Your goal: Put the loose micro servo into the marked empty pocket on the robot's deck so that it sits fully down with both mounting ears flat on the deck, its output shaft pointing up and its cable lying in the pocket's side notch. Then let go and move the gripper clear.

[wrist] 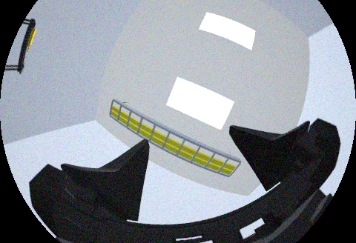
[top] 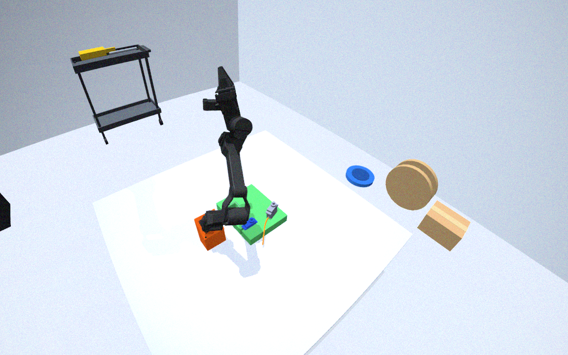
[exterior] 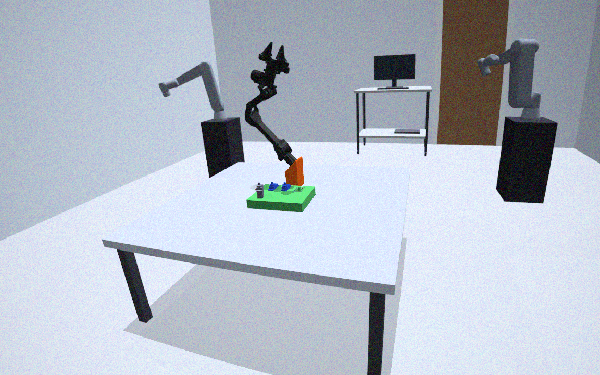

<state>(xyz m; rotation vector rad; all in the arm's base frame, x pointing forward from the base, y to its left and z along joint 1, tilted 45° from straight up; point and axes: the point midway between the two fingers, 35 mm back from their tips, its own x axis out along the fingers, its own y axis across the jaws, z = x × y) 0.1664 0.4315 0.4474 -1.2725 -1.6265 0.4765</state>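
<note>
The grey micro servo (top: 271, 208) stands upright at the near right corner of the green deck (top: 253, 212), tilted a little, with its orange cable (top: 263, 231) hanging over the deck's edge. It also shows in the exterior view (exterior: 260, 190) at the left end of the deck (exterior: 282, 198). Blue servos (exterior: 278, 186) sit in other pockets. My gripper (exterior: 274, 49) is open and empty, high above the table and pointing up. In the wrist view the fingers (wrist: 193, 150) frame the ceiling and a yellow-and-grey grid.
An orange block (top: 209, 231) stands at the arm's base beside the deck. Off the table lie a blue disc (top: 360, 175), a wooden spool (top: 410, 184), a cardboard box (top: 443, 225) and a black cart (top: 116, 90). Two grey arms on black pedestals (exterior: 525, 158) stand behind.
</note>
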